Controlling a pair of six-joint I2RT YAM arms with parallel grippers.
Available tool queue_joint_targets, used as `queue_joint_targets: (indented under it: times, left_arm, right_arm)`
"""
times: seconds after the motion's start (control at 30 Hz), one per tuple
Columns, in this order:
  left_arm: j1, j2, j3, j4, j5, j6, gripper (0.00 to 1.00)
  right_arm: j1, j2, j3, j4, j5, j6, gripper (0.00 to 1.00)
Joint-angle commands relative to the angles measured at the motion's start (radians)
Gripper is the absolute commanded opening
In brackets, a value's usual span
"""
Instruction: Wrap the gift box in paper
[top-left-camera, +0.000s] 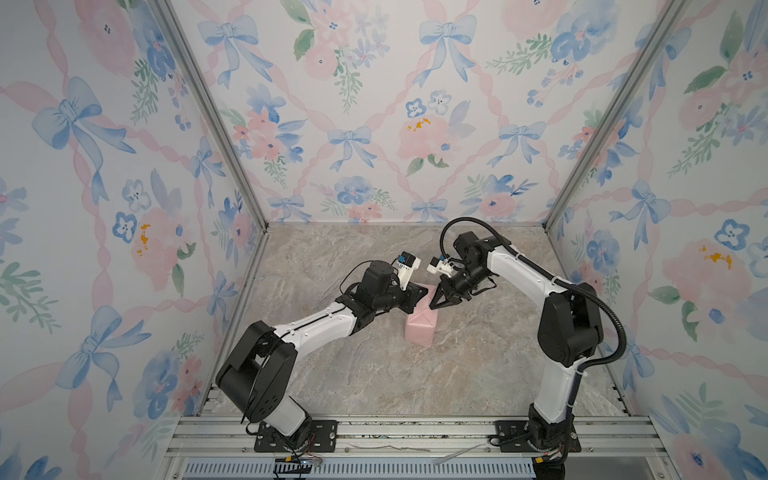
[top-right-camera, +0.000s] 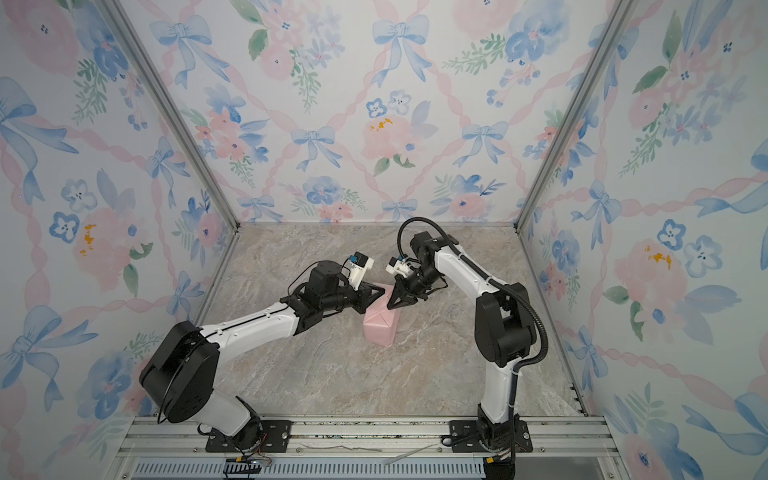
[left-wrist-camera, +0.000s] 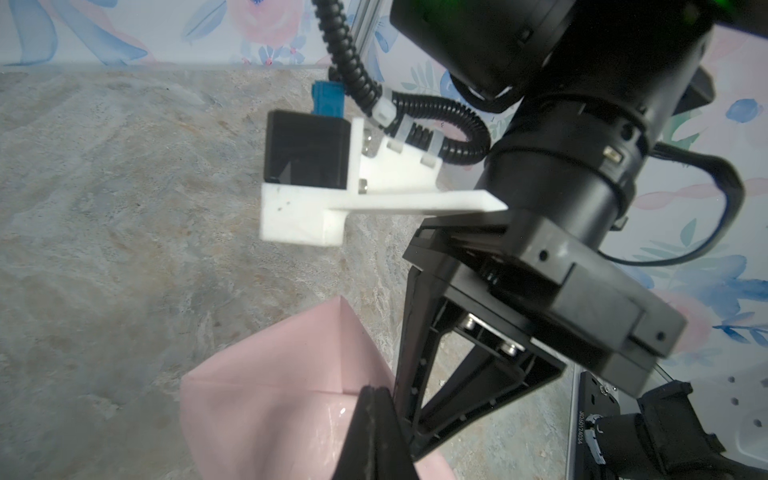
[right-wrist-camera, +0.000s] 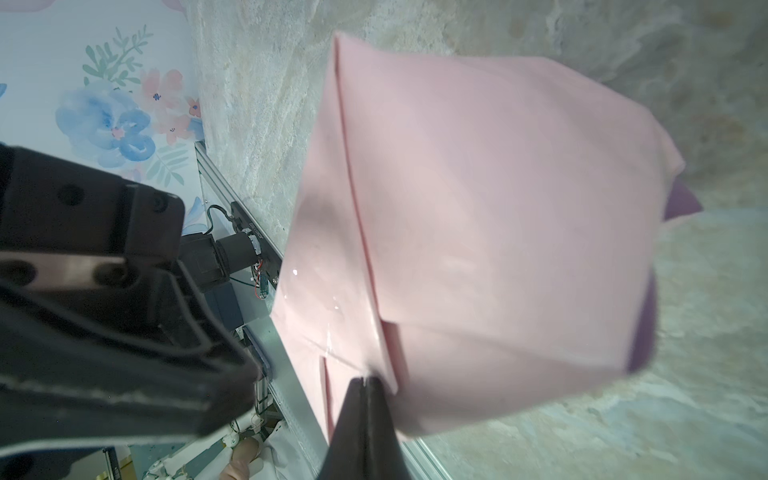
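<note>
The paper (top-left-camera: 420, 328) (top-right-camera: 380, 326) is folded pale pink side out into a boxy parcel at the middle of the marble floor. The gift box is hidden inside it. My left gripper (top-left-camera: 424, 293) (top-right-camera: 381, 291) is shut, its tip against the parcel's far top edge; the left wrist view shows the closed tip (left-wrist-camera: 376, 390) on the pink paper (left-wrist-camera: 270, 415) beside a fold. My right gripper (top-left-camera: 432, 306) (top-right-camera: 390, 306) is shut too, pointing down onto the parcel's top next to the left one. The right wrist view has its tip (right-wrist-camera: 365, 379) at a flap seam of the paper (right-wrist-camera: 478, 208), with lilac showing at the far folds.
Floral walls close in the marble floor (top-left-camera: 374, 374) on three sides, with metal corner posts (top-left-camera: 582, 166). An aluminium rail (top-left-camera: 415, 432) holding both arm bases runs along the front, and a thin pale strip (top-left-camera: 453, 455) lies on it. The two wrists stand very close together above the parcel.
</note>
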Motion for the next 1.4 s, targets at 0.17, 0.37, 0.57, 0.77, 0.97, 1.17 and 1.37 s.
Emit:
queue_joint_targets:
  times: [0.17, 0.37, 0.57, 0.77, 0.97, 1.17, 1.37]
  left_arm:
    - [-0.012, 0.043, 0.003, 0.006, 0.021, 0.008, 0.04]
    - [-0.016, 0.053, 0.003, 0.009, 0.026, 0.004, 0.05]
    - [-0.018, 0.07, -0.003, 0.019, 0.023, 0.002, 0.04]
    - [-0.017, 0.099, 0.003, 0.027, 0.015, 0.002, 0.04]
    - [-0.018, 0.125, -0.011, 0.029, 0.0, 0.004, 0.04]
    - [-0.017, 0.115, -0.052, 0.029, -0.012, 0.003, 0.04]
    - [-0.017, 0.108, -0.084, 0.03, -0.009, -0.004, 0.04]
  right_arm:
    - [-0.007, 0.028, 0.021, -0.052, 0.049, 0.009, 0.0]
    - [-0.006, 0.031, 0.025, -0.057, 0.051, 0.012, 0.0]
    - [-0.007, 0.036, 0.028, -0.063, 0.048, 0.01, 0.0]
    - [-0.006, 0.037, 0.033, -0.069, 0.048, 0.01, 0.0]
    - [-0.003, 0.037, 0.034, -0.077, 0.049, 0.011, 0.0]
    - [-0.007, 0.027, 0.039, -0.079, 0.034, 0.016, 0.02]
    - [-0.008, 0.01, 0.04, -0.077, 0.015, 0.02, 0.09]
